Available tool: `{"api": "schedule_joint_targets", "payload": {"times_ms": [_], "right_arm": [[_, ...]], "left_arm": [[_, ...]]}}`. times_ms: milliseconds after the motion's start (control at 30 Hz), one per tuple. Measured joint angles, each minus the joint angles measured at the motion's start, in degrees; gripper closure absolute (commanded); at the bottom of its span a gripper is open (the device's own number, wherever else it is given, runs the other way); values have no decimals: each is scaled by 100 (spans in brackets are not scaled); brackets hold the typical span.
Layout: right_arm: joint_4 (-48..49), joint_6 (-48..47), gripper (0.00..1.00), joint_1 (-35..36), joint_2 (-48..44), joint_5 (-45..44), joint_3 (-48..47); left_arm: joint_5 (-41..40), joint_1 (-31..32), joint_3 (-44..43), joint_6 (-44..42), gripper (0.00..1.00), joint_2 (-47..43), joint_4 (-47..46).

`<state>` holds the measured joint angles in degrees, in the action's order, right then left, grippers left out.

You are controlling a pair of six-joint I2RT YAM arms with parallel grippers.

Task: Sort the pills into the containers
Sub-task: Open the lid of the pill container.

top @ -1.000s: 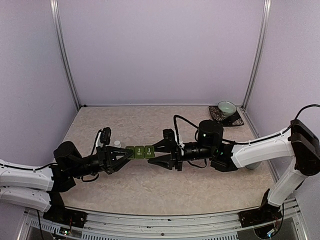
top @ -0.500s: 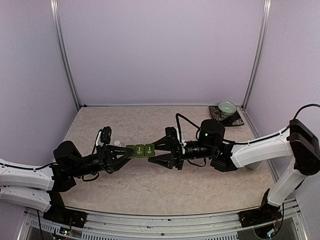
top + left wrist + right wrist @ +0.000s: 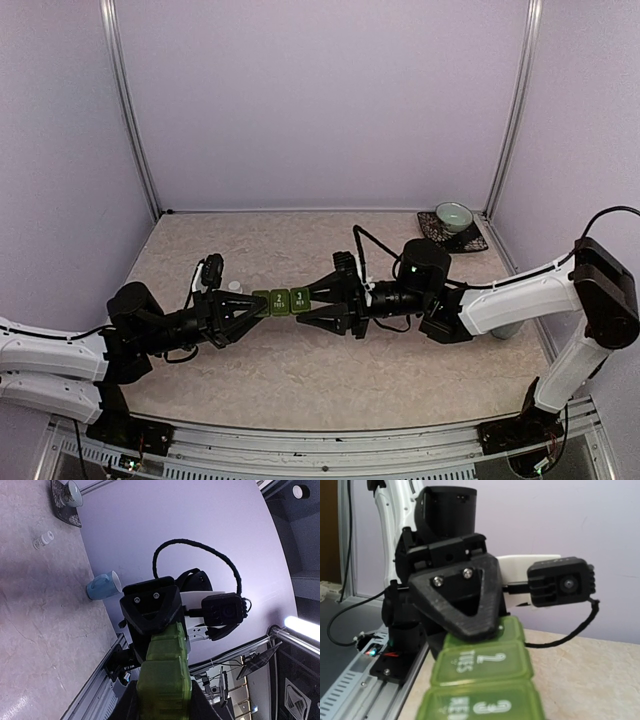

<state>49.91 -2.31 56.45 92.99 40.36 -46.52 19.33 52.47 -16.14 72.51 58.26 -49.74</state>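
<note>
The containers are a yellow-green strip of three lidded compartments, held level above the table. My left gripper is shut on its left end. In the left wrist view the containers run away from my left gripper toward the right arm. My right gripper grips the strip's right end, one finger above and one below. The right wrist view shows the lids marked 2 and 3 on the containers and the left fingers clamped on the far compartment. No loose pills are in view.
A green bowl on a dark saucer stands at the back right corner. A pale blue mug sits by the right arm's base. A small clear vial lies on the table. Purple walls close in three sides.
My right gripper has barely moved; its fingers still straddle the strip's right end, and they stand a little narrower. The left gripper and strip have barely moved.
</note>
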Motion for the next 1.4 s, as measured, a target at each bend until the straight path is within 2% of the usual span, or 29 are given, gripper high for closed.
{"api": "schedule_joint_targets", "payload": {"times_ms": [100,200,267,433,533,900,1400], "right_arm": [[94,66,74,-15,55,76,-2],[192,136,73,-33,111,120,-2],[271,186,65,-44,144,144,-2],[319,286,35,-55,175,184,-2],[289,350,28,-55,175,177,-2],[-365,341,21,-55,74,-190,-52],[-1016,472,20,-157,-205,-522,-175]], "left_arm": [[-7,4,0,39,75,-2,0],[-20,7,2,52,75,-2,4],[-28,9,2,57,75,-2,4],[-57,9,2,50,75,-7,9],[-81,9,2,44,75,-26,17],[-177,9,2,-76,76,-76,302],[-289,66,2,-229,76,-42,538]]}}
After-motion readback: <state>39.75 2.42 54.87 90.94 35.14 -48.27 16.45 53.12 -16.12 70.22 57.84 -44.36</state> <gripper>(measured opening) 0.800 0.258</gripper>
